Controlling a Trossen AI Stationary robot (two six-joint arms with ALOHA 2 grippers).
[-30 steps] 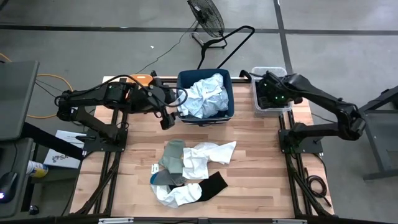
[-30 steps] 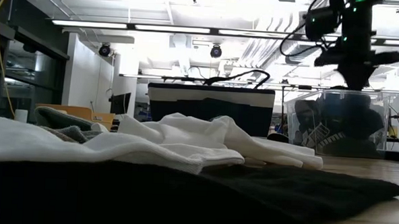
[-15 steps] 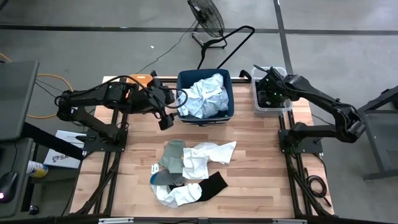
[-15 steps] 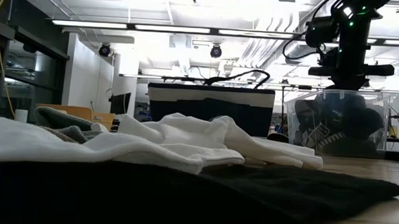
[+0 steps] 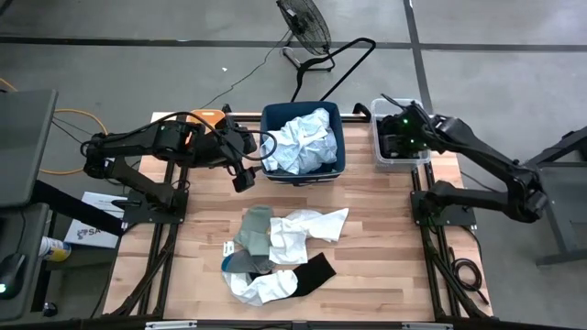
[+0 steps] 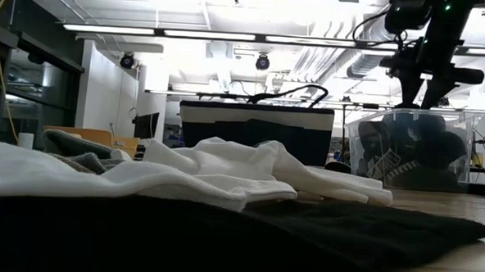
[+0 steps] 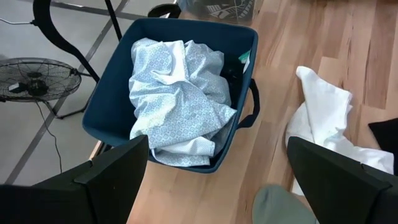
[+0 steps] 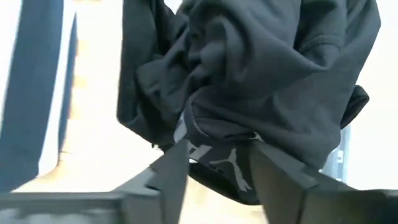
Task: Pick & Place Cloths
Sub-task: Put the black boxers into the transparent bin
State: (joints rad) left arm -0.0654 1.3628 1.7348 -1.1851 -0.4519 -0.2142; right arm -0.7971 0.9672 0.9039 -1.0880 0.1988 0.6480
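Observation:
My right gripper hovers open above the clear bin at the back right. That bin holds black cloths. My left gripper hangs open in the air by the near left corner of the navy bin. In that bin lies a pale blue patterned cloth. In the table's middle lies a pile of a white cloth, a grey-green one and a black one.
An orange bin stands at the back left, partly under the left arm. A fan stands on the floor behind the table. Bare wood lies to the right of the pile.
My right gripper has dipped toward the clear bin, then risen a little. Its fingers, together before, now stand apart over the black cloths. My left gripper and the pile have kept still.

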